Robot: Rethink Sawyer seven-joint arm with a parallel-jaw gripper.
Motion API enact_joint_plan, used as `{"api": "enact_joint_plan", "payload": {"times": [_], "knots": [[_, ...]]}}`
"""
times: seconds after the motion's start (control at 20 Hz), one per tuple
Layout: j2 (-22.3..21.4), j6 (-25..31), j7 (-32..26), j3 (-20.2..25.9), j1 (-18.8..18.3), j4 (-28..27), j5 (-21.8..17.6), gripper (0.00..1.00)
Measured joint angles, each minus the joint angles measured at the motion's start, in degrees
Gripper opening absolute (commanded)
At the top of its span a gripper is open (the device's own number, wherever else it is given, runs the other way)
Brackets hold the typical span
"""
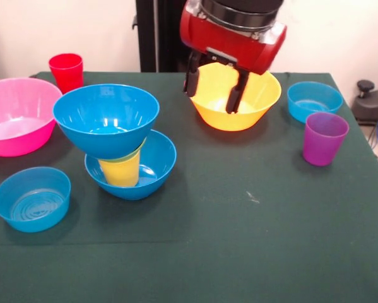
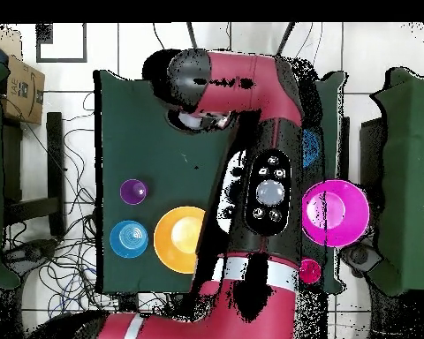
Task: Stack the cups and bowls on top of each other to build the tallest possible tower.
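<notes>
Purple cup stands upright on the green table, well apart from the tower. Empty, spread gripper hangs between them (nearer the yellow-orange bowl).

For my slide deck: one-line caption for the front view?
Open gripper hovers before the yellow-orange bowl, beside a half-built tower.

The tool hangs open and empty in front of the yellow-orange bowl; on the green surface the tower leans, blue bowl over yellow cup; the purple cup stands apart, right.
</notes>
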Motion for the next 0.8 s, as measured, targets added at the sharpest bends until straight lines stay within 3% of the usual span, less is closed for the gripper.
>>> {"api": "enact_joint_plan", "payload": {"times": [0.8], "knots": [[3.53, 0.00, 9.49, -3.31, 9.56, -5.68, 5.82, 1.00]]}}
